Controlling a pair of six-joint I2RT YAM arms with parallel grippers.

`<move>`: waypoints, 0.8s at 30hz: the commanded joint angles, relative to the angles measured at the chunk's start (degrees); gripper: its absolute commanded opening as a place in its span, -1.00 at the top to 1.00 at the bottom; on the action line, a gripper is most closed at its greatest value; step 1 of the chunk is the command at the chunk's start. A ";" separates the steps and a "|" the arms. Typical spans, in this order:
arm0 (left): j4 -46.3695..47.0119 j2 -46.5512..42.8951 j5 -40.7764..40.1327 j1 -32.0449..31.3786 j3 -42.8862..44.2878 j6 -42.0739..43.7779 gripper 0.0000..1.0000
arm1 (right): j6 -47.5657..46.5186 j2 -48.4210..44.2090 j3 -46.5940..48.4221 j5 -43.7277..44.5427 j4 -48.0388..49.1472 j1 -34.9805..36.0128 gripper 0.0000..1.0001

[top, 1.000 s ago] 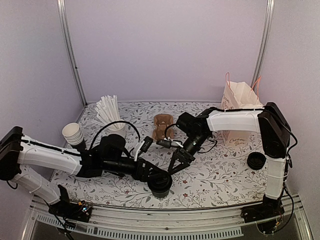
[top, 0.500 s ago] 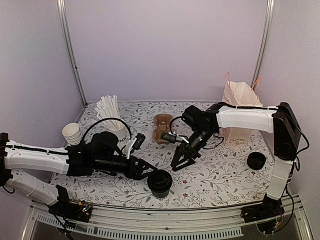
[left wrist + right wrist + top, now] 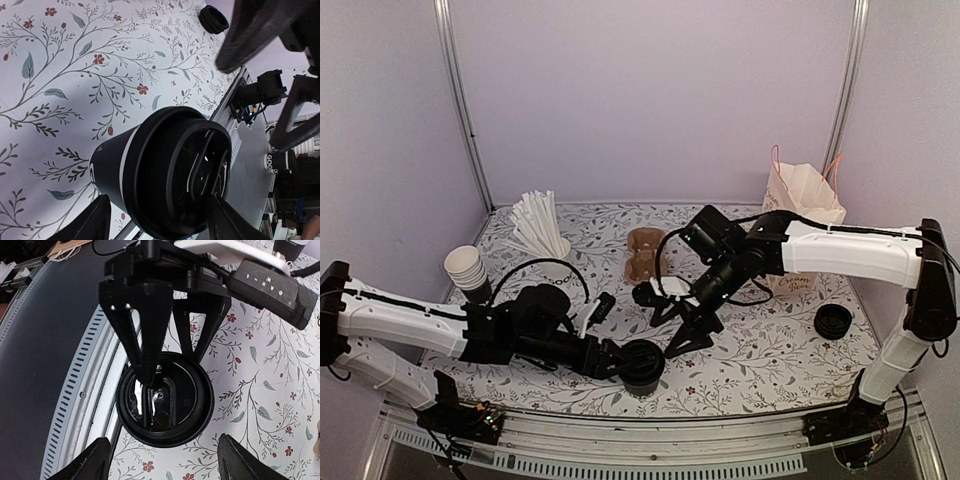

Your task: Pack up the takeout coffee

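At the near edge of the tabletop, about mid-width: takeout coffee, upright, lid fitted, resting on the surface. At its lid, the left gripper, open; cannot tell whether pressed into a firm hold. Just above and beyond: right gripper, spread wide, carrying nothing. Lidding judged complete. Not yet lifted, not yet packed: paper bag toward the far right corner, well apart from the cup; cardboard carrier nearer the far edge. Remaining, by judgement: secure the cup, carry across, lower in upright.
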 commanded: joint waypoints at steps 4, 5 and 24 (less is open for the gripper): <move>1.75 3.21 -0.28 0.49 1.74 2.46 -0.32 | -2.36 4.00 -0.07 3.38 2.21 4.00 -0.53; 2.20 3.73 0.19 1.01 1.69 3.19 -0.30 | -2.26 4.39 -0.35 3.65 2.09 4.34 -0.53; 1.21 12.06 12.09 10.32 8.06 20.00 -0.23 | 3.23 -3.97 -8.46 7.44 -2.16 5.06 -0.52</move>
